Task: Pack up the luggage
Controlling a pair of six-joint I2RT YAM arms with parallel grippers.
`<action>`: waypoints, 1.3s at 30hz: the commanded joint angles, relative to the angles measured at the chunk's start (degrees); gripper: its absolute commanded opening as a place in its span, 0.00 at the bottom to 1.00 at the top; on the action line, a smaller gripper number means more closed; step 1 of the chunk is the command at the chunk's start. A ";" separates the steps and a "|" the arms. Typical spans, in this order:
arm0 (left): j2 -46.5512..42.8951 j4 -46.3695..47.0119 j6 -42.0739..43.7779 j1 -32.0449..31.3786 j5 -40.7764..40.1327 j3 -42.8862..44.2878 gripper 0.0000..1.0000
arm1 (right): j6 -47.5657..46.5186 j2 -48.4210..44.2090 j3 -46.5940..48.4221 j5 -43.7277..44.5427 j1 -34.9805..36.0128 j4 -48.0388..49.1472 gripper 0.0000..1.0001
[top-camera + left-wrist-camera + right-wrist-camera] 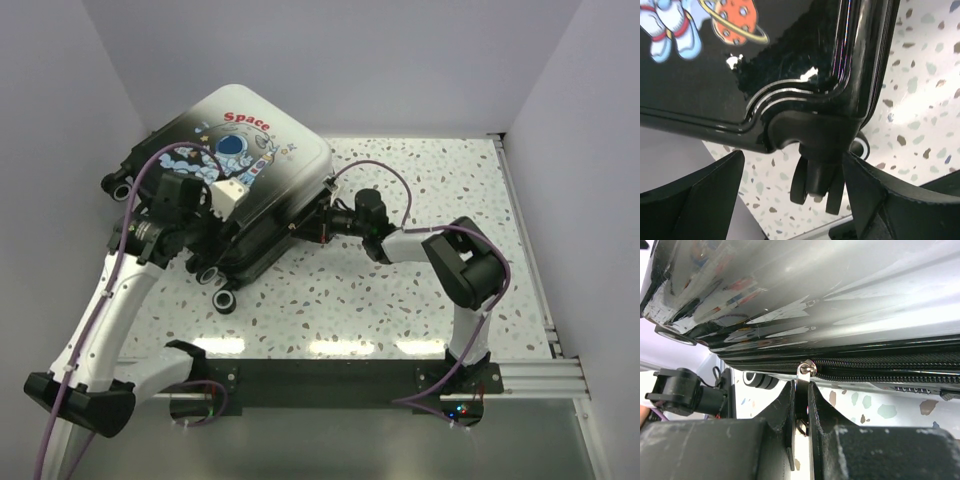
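Lying with lid facing up on the speckled worktop point(350, 300) at back left, the luggage point(260, 160) hides its contents; right jaws clamp its zipper pull point(802, 375), left jaws stand apart either side of a corner wheel point(815, 185).

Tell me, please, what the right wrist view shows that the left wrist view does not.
Only the right wrist view shows the zip pull pinched in the shut right tool, on the zip track. Only the left wrist view shows the open left tool flanking a wheel, and the planet print. Both show the luggage, with its glossy shell and wheels, and the speckled table.
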 commanded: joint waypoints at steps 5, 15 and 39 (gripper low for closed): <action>-1.79 -7.94 4.70 1.21 3.46 -5.39 0.86 | -2.42 -3.71 1.86 -0.23 -0.45 1.56 0.00; 2.77 3.31 6.01 0.94 6.53 -11.37 0.51 | -4.71 -8.01 -1.74 -0.58 -2.11 -1.25 0.00; -7.33 11.21 24.56 14.82 -6.64 -25.35 0.00 | -15.96 2.60 15.65 10.59 -21.27 -11.45 0.00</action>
